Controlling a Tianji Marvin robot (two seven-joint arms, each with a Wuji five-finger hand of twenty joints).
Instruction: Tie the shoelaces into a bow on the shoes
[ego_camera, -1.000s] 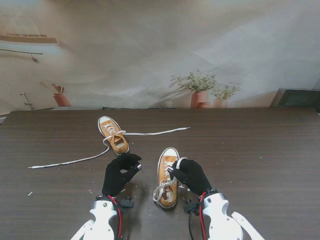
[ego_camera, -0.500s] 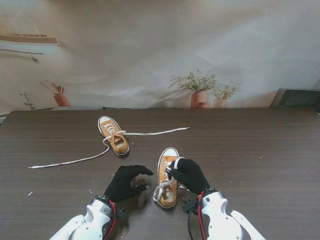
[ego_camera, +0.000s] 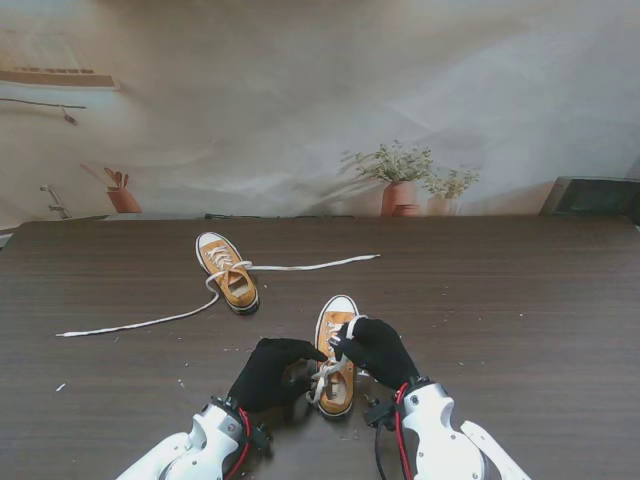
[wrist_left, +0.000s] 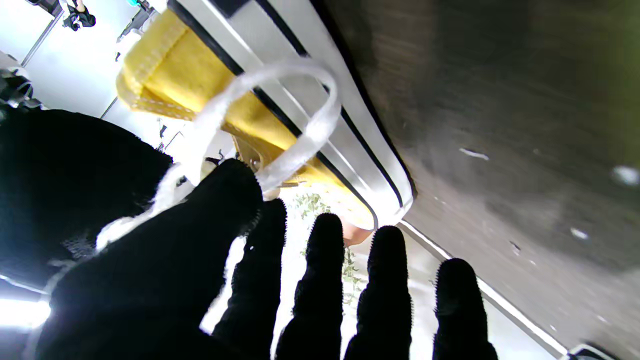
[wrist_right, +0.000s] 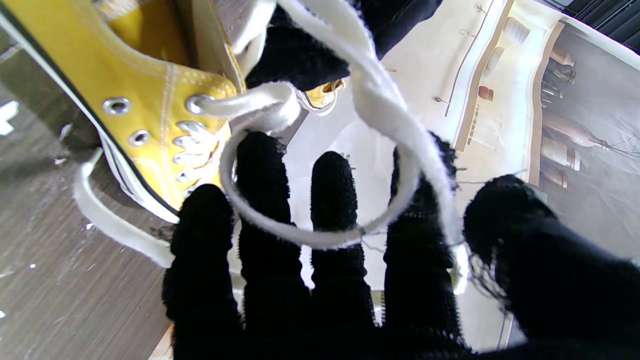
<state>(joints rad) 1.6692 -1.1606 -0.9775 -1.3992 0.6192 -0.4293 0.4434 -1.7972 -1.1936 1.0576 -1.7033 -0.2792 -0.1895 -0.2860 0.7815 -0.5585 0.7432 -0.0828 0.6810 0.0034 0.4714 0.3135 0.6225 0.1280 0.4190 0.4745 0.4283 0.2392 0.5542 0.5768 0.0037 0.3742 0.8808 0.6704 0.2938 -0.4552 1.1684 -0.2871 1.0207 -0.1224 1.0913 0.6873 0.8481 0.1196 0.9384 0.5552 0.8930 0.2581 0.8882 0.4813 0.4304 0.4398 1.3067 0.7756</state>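
Now | left hand (ego_camera: 272, 372) moved right, pinching lace (ego_camera: 322, 376) | right hand (ego_camera: 378, 348) pinching lace

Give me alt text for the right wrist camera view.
A black-gloved right hand holds a loop of white shoelace across its fingers beside a yellow canvas shoe on the dark wooden table.

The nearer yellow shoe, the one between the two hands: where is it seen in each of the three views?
Stand view: nearer yellow shoe low in the middle, between left hand and right hand.
Left wrist view: its white sole and yellow side cross the upper part.
Right wrist view: its eyelet side fills the upper left.
Shared landmark: its white lace loop.
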